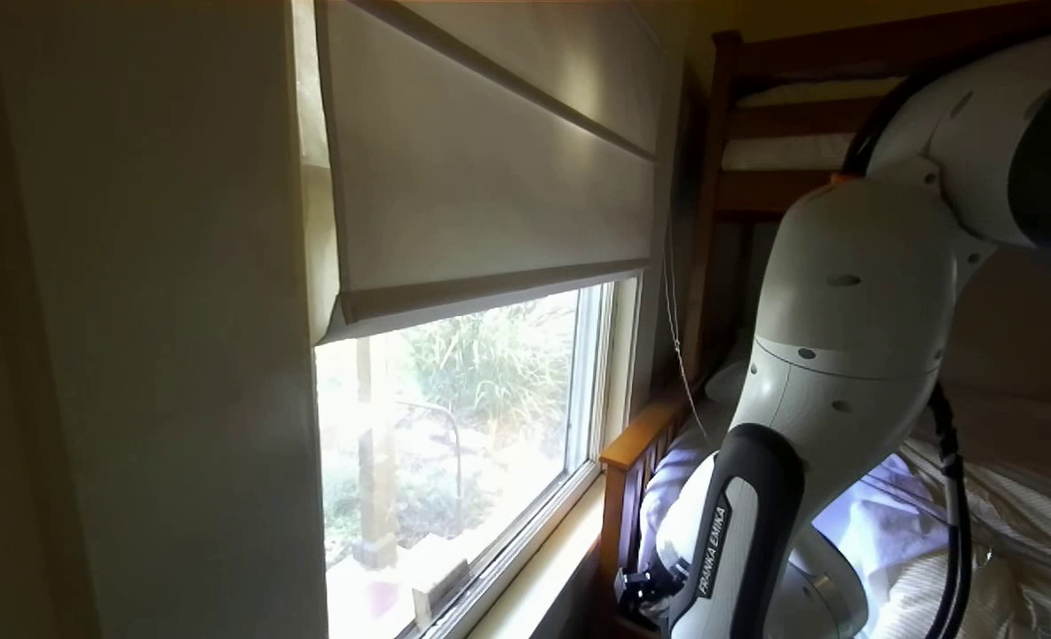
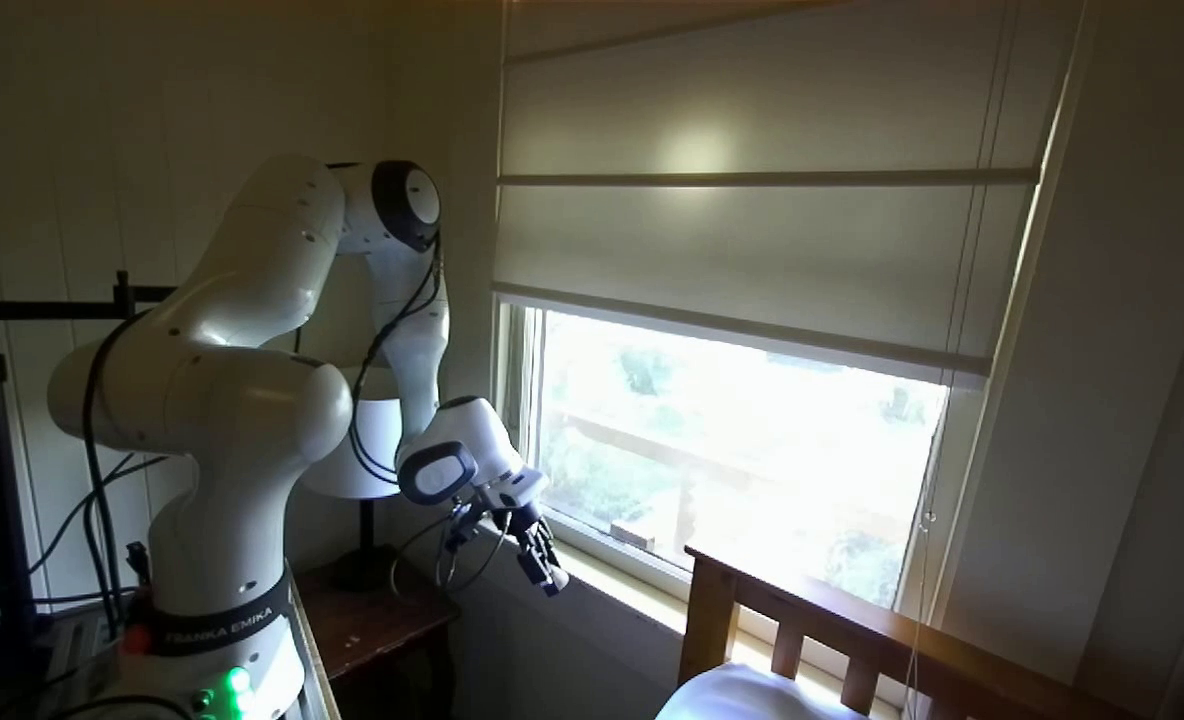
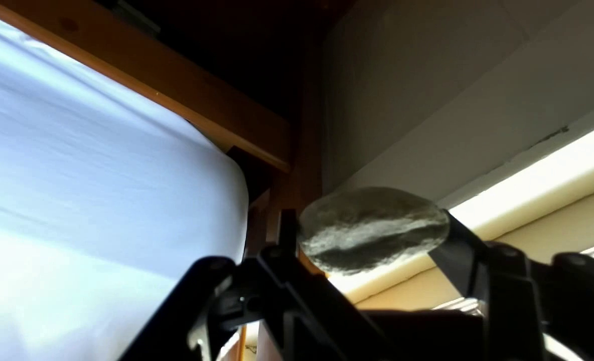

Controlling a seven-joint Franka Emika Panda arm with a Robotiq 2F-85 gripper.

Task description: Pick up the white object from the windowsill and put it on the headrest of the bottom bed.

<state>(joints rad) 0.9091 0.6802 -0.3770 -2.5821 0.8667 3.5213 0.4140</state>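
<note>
windowsill [image 1: 549,559] nearby, hand [image 3: 369,235] pinches the white object [image 3: 375,225].

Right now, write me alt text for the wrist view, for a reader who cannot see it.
The end effector holds a rounded, whitish-grey object near the centre. The pale-sheeted bottom bed fills the left, edged by a brown wooden rail; a brightly lit windowsill slants along the right, beside a shadowed wall.

Dim indoor light, daylight glaring from overexposed window [image 2: 752,450], bright spot on blind [image 2: 752,225], wrist view's top shadowed
</note>
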